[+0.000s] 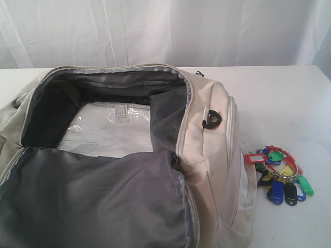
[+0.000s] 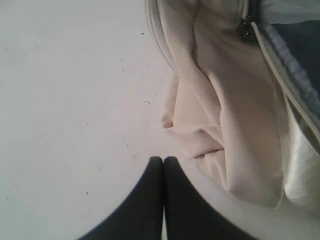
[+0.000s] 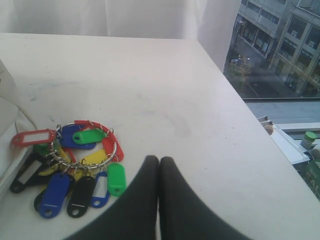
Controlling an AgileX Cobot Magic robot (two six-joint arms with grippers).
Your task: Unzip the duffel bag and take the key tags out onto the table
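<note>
The cream duffel bag [image 1: 212,139] lies unzipped on the white table [image 1: 279,103], its dark grey flap [image 1: 93,201] folded toward the camera and clear plastic packing [image 1: 108,129] showing inside. The key tags [image 1: 282,173] rest on the table just right of the bag; in the right wrist view the key tags [image 3: 70,165] lie beside my right gripper [image 3: 159,161], which is shut and holds nothing. My left gripper [image 2: 163,160] is shut and empty over bare table, close to the bag's end fabric [image 2: 225,125]. Neither gripper shows in the exterior view.
A white curtain [image 1: 165,31] hangs behind the table. The table's right edge [image 3: 250,120] drops off beside a window. A metal zipper pull [image 2: 245,31] hangs at the bag's opening. A black strap clip [image 1: 212,121] sits on the bag's top.
</note>
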